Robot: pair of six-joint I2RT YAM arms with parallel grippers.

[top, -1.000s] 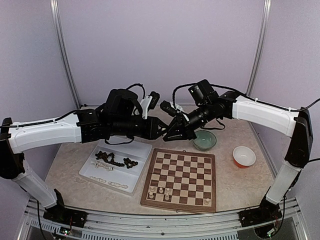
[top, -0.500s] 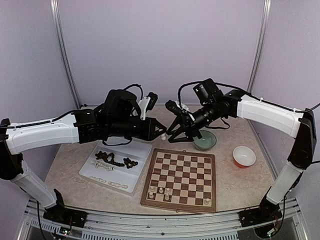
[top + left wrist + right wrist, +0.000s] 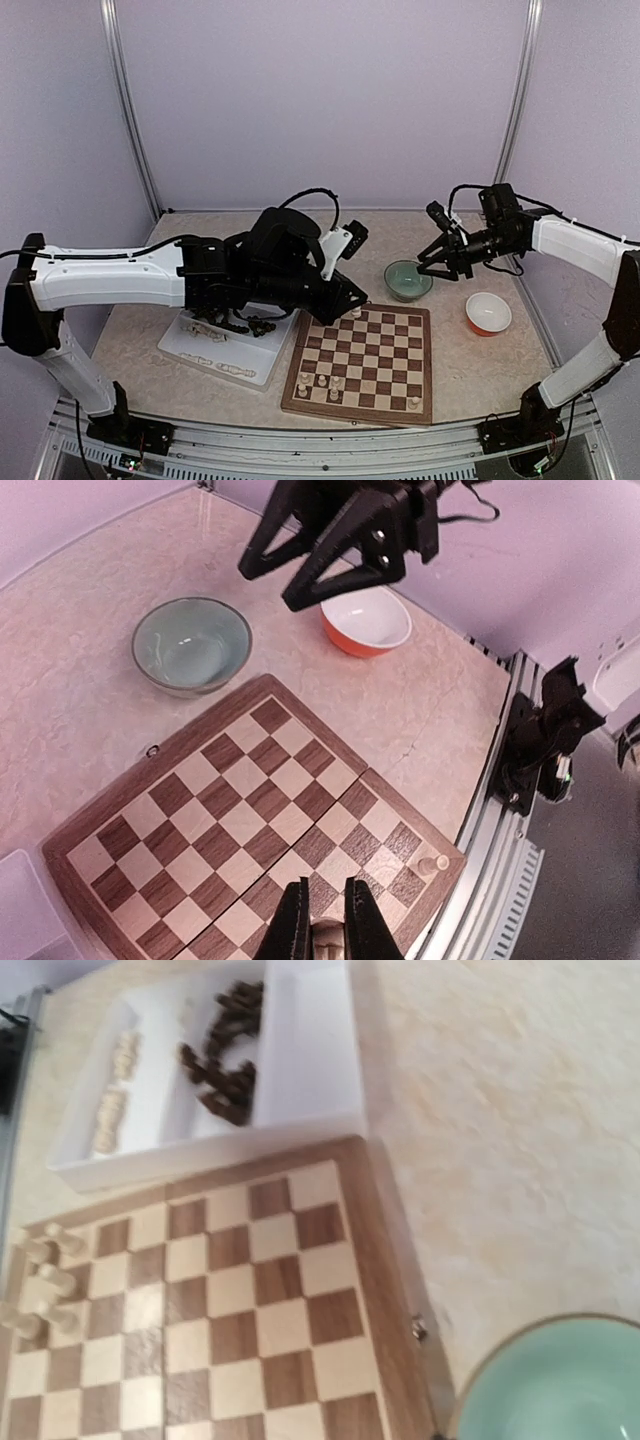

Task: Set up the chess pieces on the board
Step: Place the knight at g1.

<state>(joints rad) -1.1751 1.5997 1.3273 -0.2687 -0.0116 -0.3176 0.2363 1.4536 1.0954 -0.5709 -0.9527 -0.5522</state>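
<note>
Left wrist view: our left gripper [image 3: 322, 892] pinches white piece [image 3: 326, 941]. Best we lower it straight onto its board [image 3: 200, 810] square, keep it upright. Our right gripper [image 3: 270, 580] empty, jaws apart.

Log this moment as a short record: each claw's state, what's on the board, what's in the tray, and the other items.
left claw: shut on a cream chess piece, raised over the board
right claw: open, empty, in the air near the green bowl
placed pieces: a handful, all cream, along the board's near edge
tray: dark pieces and cream pieces in separate compartments
orange bowl: right of the board, empty
</note>
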